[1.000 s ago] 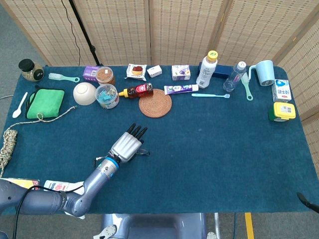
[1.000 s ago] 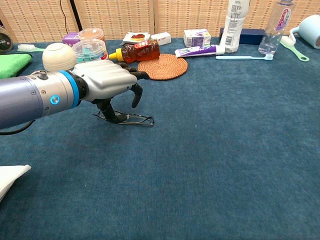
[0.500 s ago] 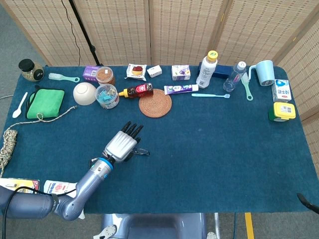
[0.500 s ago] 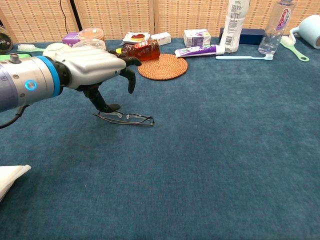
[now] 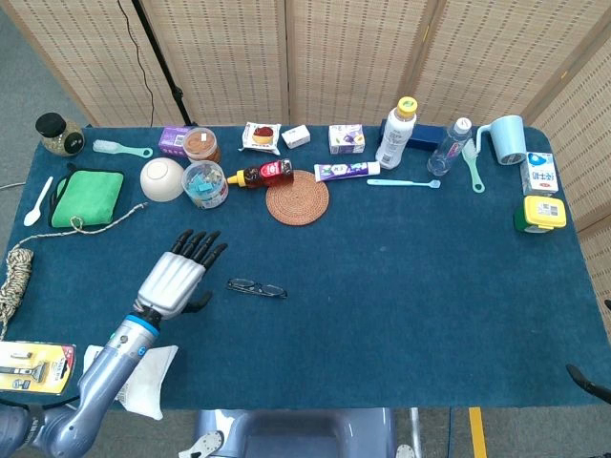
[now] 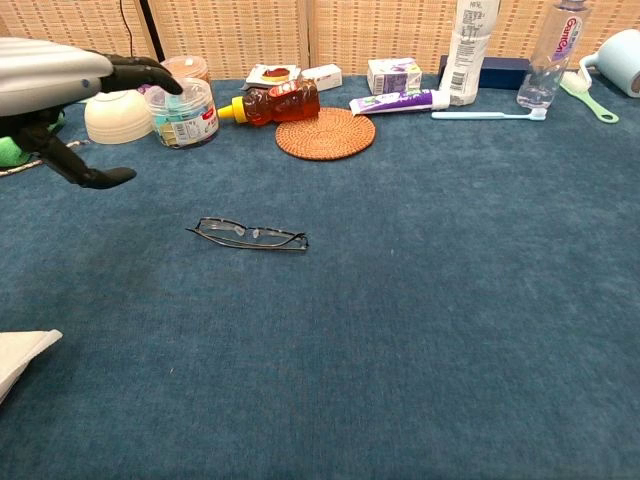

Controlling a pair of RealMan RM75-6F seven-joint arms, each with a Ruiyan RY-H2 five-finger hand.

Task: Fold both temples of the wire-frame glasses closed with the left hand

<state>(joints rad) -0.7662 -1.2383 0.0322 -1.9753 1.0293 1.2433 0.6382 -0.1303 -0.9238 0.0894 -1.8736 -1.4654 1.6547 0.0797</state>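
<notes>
the left hand [image 5: 177, 279] is empty, fingers spread, apart from the wire-frame glasses [image 6: 252, 235], which look folded flat. a careless return could knock them open again.

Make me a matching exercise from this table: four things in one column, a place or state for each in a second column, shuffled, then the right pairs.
Things
1. wire-frame glasses
2. left hand
3. woven coaster
4. green cloth

Places or states
A. open, holding nothing, fingers apart above the table
B. round, lying just in front of the honey bottle
C. lying flat on the blue cloth, temples folded in, touched by nothing
D. near the table's left edge, beside the white bowl

Pairs: 1-C, 2-A, 3-B, 4-D
</notes>
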